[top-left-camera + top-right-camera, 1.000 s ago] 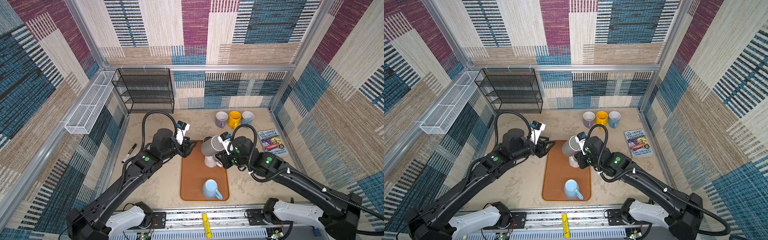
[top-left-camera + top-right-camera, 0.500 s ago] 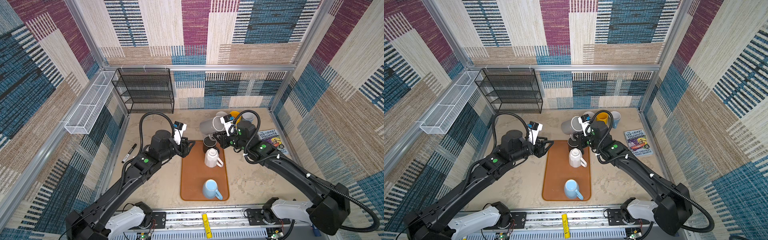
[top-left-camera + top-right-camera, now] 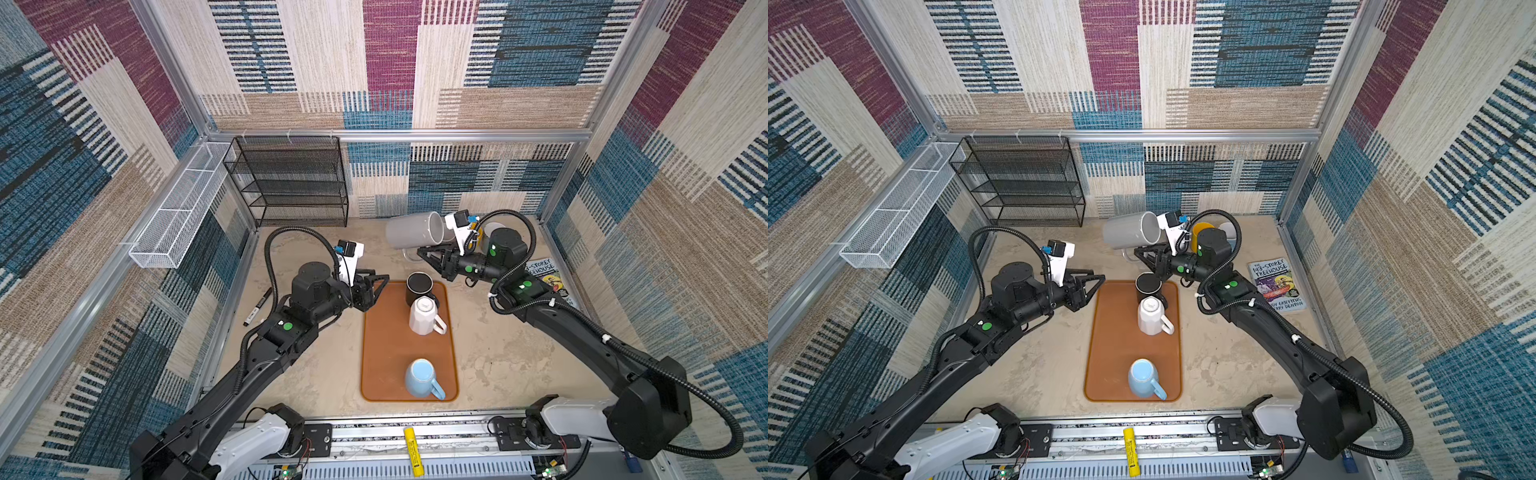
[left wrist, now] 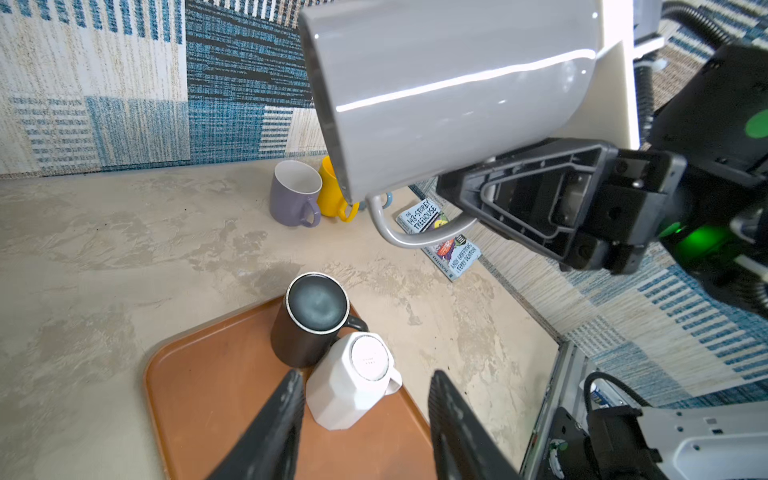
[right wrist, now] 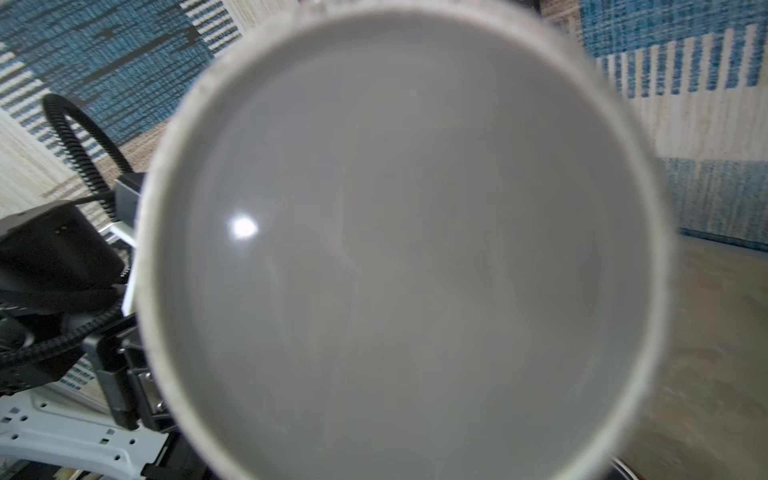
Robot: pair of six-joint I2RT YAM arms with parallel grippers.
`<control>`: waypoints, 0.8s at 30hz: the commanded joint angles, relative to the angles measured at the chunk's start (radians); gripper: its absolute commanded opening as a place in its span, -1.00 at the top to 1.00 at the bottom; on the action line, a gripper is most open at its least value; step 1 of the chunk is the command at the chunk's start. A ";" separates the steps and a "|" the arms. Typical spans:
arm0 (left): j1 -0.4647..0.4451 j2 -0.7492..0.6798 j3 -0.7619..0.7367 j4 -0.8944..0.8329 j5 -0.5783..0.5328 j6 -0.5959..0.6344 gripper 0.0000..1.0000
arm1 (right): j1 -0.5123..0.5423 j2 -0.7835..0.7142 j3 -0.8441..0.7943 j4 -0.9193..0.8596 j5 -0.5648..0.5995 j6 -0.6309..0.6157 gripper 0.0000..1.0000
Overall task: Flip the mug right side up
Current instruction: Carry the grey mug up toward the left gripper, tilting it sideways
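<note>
1. My right gripper (image 3: 430, 257) has its jaws pressed tight on the handle of the grey mug (image 3: 411, 230). The mug hangs in the air on its side, over the bare table (image 3: 324, 257) just behind the tray (image 3: 374, 374).
2. My left gripper (image 3: 379, 291) has its jaws half spread and holds nothing. It hovers at the tray's left edge, near the black mug (image 3: 419, 286).
3. I judge the turn about half made: the grey mug is neither mouth-down nor upright.
4. The worst risk is the grip itself. I hold only the thin handle, so the heavy body may swivel around that pinch as I roll my wrist, or slide out and fall.
5. A fall from here could land on or near the black mug and the bottom-up white mug (image 3: 423, 318) on the tray, knocking them over.
6. The purple mug (image 4: 293, 195) and yellow mug (image 4: 330, 191) stand close behind. Swinging the grey body round carelessly could clip them.
7. If I lower it tilted, the base edge would touch first, and the mug could tip when I let go.
</note>
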 commanded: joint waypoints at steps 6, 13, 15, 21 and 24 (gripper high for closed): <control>0.052 0.032 0.006 0.249 0.238 -0.114 0.00 | -0.003 0.036 0.050 0.324 -0.223 0.105 1.00; 0.077 0.052 0.002 0.395 0.371 -0.190 0.01 | -0.004 0.060 0.050 0.464 -0.321 0.189 1.00; 0.080 0.058 0.005 0.418 0.387 -0.204 0.01 | -0.004 0.063 0.049 0.484 -0.333 0.201 1.00; 0.083 0.066 0.005 0.452 0.399 -0.212 0.02 | -0.004 0.080 0.036 0.601 -0.376 0.283 1.00; 0.084 0.072 -0.003 0.508 0.410 -0.230 0.02 | -0.005 0.097 0.036 0.658 -0.393 0.329 1.00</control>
